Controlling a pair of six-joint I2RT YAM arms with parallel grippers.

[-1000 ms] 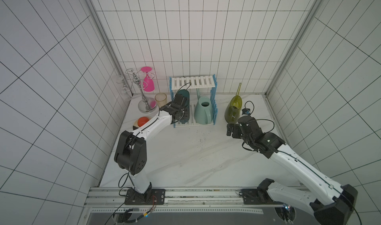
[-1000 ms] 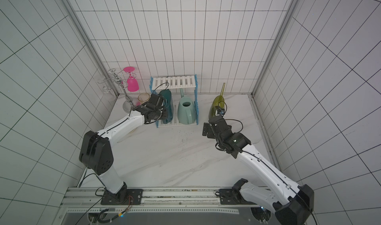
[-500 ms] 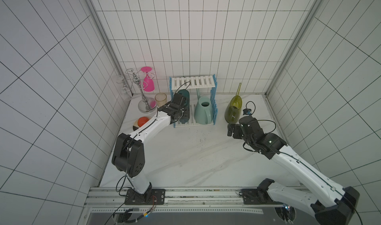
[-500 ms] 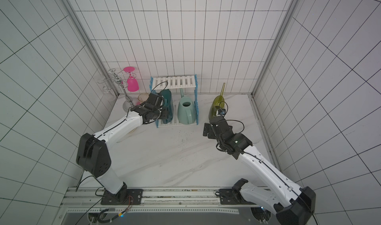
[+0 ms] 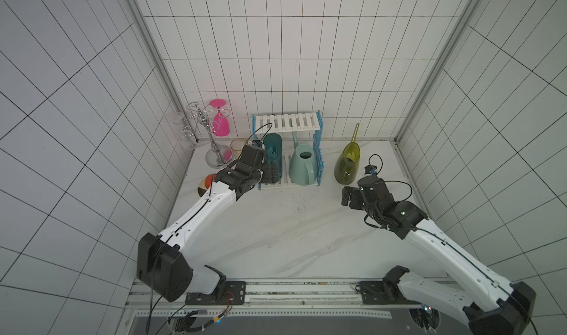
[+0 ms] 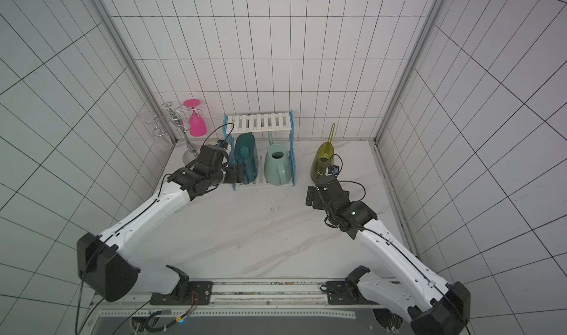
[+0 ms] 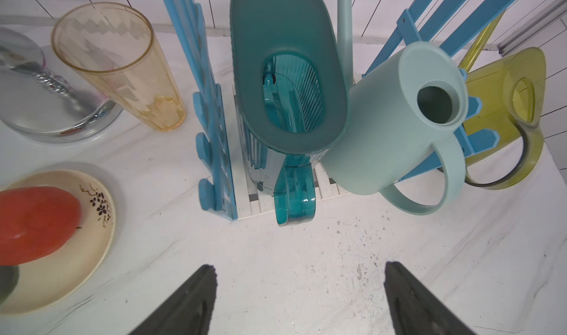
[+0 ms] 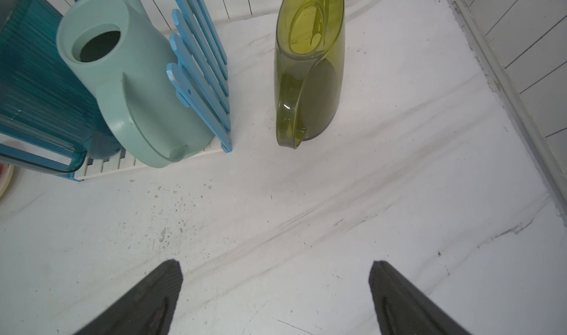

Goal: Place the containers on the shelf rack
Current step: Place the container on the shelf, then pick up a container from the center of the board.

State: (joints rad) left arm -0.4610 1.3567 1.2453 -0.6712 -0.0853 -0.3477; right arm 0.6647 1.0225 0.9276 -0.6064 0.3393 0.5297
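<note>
My left fingers (image 5: 271,174) are spread wide and hold nothing. In the left wrist view bare tabletop (image 7: 306,256) shows between the two tips. They sit at 6 o'clock of the teal can (image 5: 272,150), just short of its handle and not touching it.

The rack (image 5: 287,123) stands at 12 o'clock on the tabletop, against the back wall. The teal can is upright on the rack's lower shelf, on the 9 o'clock side, and its handle juts past the shelf's front edge toward 6 o'clock. The mint can (image 5: 302,168) is on the same shelf at 3 o'clock of the teal can, close beside it. Its loop handle points to 6 o'clock and its spout rises at the back.

The olive can (image 5: 346,164) is not on the rack. It stands on the tabletop at 3 o'clock of the rack, apart from the blue side frame, with its spout slanting up toward 12 o'clock and its handle toward 6.

My right fingers (image 5: 350,197) are also fully apart and empty. They hover at 6 o'clock of the olive can, near it but with bare tabletop between.

At 9 o'clock of the rack are an amber cup (image 5: 238,146) and a wire stand (image 5: 218,158) with a pink glass (image 5: 221,124) hanging upside down. A plate (image 7: 92,256) with something red on it lies at 7 o'clock of the rack.
</note>
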